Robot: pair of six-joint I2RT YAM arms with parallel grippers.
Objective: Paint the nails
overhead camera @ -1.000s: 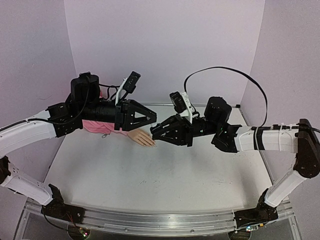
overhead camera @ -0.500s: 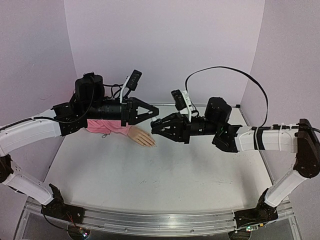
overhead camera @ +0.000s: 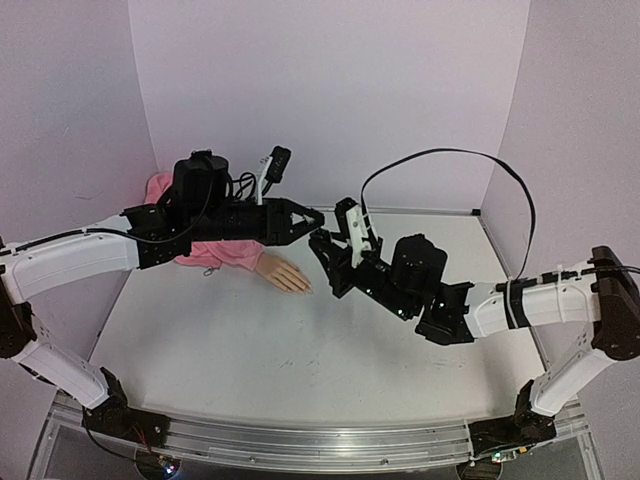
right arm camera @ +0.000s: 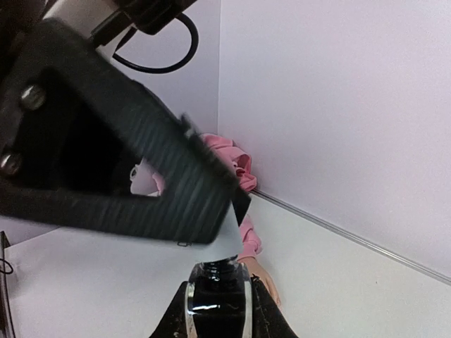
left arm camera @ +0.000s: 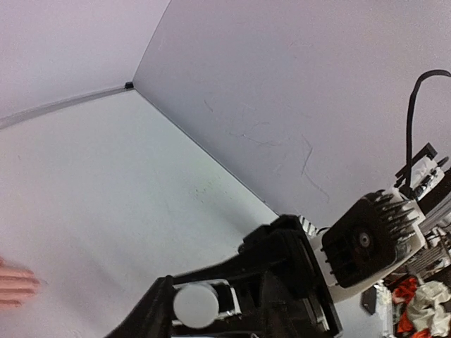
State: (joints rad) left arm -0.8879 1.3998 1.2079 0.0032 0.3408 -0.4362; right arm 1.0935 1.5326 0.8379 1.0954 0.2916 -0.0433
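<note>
Bottle (right arm camera: 217,294) in right gripper (overhead camera: 320,242), left gripper (overhead camera: 316,215) level at its top.

The nails (overhead camera: 304,288) (on the mannequin hand (overhead camera: 283,273)) are too small to judge.

Left arm (overhead camera: 70,262) and right arm (overhead camera: 550,300): white tube links near the frame's side edges, black joint housings, black base clamps (overhead camera: 120,412) at the bottom corners, and a black band round the right white link. Left gripper (overhead camera: 318,215) and right gripper (overhead camera: 320,242) are all black with skeletal triangular frames, each carrying a small black wrist camera (overhead camera: 278,160) on a white bracket; a thin black cable (overhead camera: 450,152) loops high, right of centre. Right wrist view, upper left: ribbed black finger pad (right arm camera: 165,172) and silver screws (right arm camera: 32,97); left wrist view, lower right: finned black-and-white motor housing (left arm camera: 370,243).
</note>
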